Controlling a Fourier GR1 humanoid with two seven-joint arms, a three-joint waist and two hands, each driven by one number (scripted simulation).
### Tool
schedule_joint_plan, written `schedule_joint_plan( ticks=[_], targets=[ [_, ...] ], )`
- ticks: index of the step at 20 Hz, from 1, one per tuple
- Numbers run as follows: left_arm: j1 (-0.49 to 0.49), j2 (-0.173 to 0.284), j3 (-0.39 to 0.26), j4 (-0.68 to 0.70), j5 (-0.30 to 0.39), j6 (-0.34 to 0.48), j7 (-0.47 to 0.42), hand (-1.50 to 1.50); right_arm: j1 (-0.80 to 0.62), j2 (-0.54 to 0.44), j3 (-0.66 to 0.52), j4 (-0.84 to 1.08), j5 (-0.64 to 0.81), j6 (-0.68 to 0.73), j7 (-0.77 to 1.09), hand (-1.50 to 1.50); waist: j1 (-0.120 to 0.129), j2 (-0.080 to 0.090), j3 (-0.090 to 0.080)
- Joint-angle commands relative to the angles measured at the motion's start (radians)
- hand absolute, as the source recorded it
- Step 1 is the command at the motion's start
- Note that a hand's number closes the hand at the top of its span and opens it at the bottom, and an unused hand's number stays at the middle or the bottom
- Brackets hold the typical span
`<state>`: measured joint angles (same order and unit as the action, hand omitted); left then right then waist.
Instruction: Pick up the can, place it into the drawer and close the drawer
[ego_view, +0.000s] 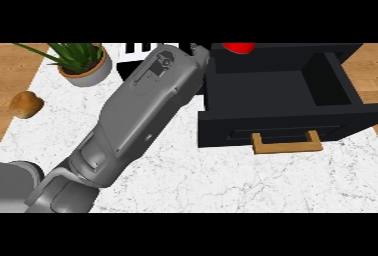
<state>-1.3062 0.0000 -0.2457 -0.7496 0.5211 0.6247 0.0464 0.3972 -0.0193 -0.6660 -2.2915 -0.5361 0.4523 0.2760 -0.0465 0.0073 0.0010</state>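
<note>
A white marble counter (244, 175) is seen, edged by wood. The black drawer (277, 95) stands open, its wooden handle (286, 142) facing front; a red can (240, 47) shows at its back-left corner (whether inside cannot be told). Left of the drawer, a grey forearm (140, 110) reaches up; its fingers cannot be told. Farther left stand a plant (80, 60) and a bread roll (26, 104).
</note>
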Motion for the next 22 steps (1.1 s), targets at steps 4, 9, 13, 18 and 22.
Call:
schedule_joint_plan(
  ticks=[4, 9, 13, 18, 22],
  targets=[
    [-0.078, 0.0, -0.097, 0.104, 0.124, 0.042, -0.052, 1.5, -0.025, -0.026, -0.013, -0.011, -0.025, -0.019, 0.04, -1.5, -0.008, 0.001, 0.0],
    [-0.071, 0.0, -0.13, 0.193, 0.199, 0.008, -0.118, 1.5, -0.049, -0.013, 0.009, -0.041, -0.016, -0.048, 0.064, -1.5, -0.022, 0.007, 0.0],
    [-0.079, 0.0, -0.247, 0.174, 0.288, 0.104, -0.083, 1.5, -0.063, -0.035, -0.005, 0.06, -0.004, 0.011, 0.011, -1.5, -0.042, 0.007, 0.002],
    [-0.064, 0.0, -0.311, 0.202, 0.308, 0.104, -0.124, 1.5, -0.078, -0.015, 0.01, -0.019, 0.012, -0.04, 0.049, -1.5, -0.033, 0.006, 0.001],
    [-0.101, 0.0, -0.304, 0.286, 0.328, 0.098, -0.127, -1.5, -0.052, -0.02, -0.005, 0.007, -0.016, 0.0, 0.035, -1.5, -0.038, 0.009, 0.001]
  ],
)
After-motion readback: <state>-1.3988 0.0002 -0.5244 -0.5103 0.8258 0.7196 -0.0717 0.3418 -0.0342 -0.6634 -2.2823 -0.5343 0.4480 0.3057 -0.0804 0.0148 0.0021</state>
